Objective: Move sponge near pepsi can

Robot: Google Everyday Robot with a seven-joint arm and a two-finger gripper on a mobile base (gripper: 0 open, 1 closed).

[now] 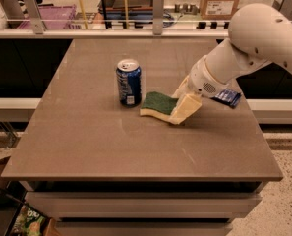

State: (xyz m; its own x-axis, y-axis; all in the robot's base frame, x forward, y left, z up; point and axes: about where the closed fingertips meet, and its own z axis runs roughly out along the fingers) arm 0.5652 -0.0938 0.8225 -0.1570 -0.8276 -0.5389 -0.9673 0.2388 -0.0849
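The pepsi can (129, 82) stands upright left of the table's middle, blue with a silver top. The sponge (157, 104), pale yellow with a dark green top, is just right of the can, a small gap apart, slightly tilted with its left end low at the table. My gripper (179, 105) reaches in from the right and is shut on the sponge's right end, with one cream finger (187, 110) in front of it. The white arm (244, 43) stretches off to the upper right.
A flat dark-blue snack wrapper (228, 97) lies near the table's right edge, partly behind the arm. The brown table (111, 146) has a railing and shelves with boxes behind its far edge. Drawers sit below its front edge.
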